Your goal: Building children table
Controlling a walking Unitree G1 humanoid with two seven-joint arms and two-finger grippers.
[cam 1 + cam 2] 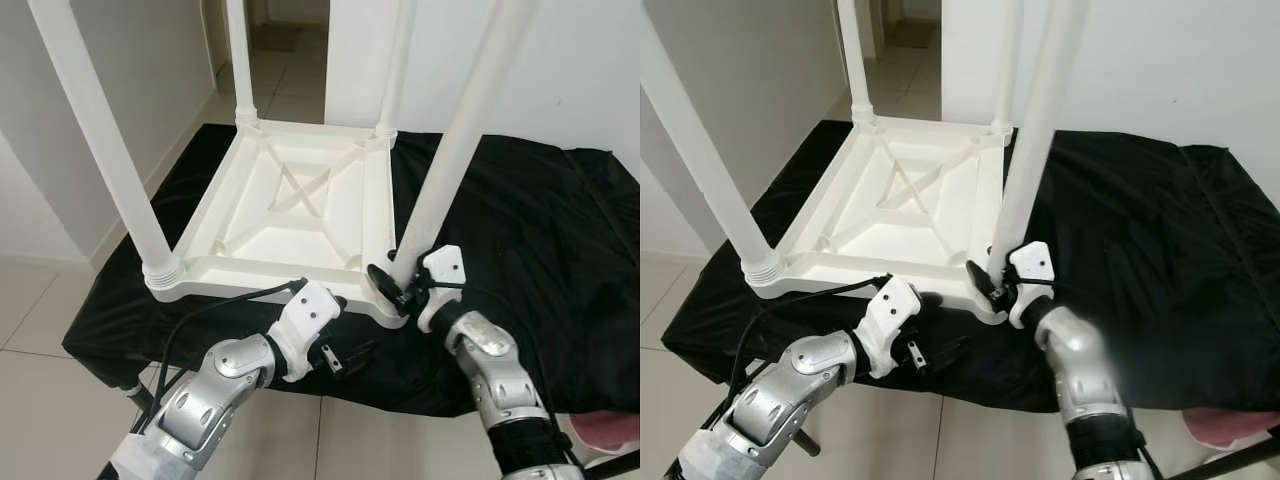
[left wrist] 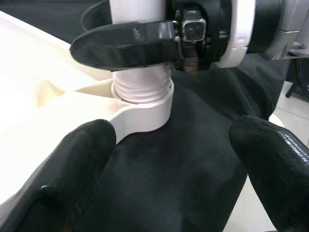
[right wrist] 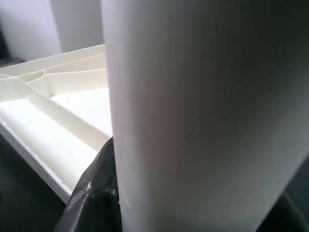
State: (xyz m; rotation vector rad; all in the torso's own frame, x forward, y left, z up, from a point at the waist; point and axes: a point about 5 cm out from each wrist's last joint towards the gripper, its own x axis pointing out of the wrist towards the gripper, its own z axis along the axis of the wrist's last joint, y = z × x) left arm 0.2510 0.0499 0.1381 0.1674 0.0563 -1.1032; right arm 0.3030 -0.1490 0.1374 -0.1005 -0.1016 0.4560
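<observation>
A white plastic children's table top (image 1: 290, 205) lies upside down on a black cloth, with white legs standing up from its corners. My right gripper (image 1: 398, 278) is shut on the near right leg (image 1: 455, 150) just above its threaded socket (image 2: 145, 94) at the corner. The same leg (image 3: 203, 116) sits close against the right wrist camera, with a black finger (image 3: 91, 198) beside it. My left gripper (image 1: 345, 345) is open, low in front of the table's near edge, its fingers (image 2: 72, 169) spread over the cloth and pointing at that corner.
The black cloth (image 1: 540, 230) covers a low platform that ends just in front of me, with tiled floor (image 1: 40, 300) to the left. A white wall (image 1: 570, 70) stands behind, and a doorway (image 1: 285, 40) opens at the back. Something pink (image 1: 610, 430) lies at the lower right.
</observation>
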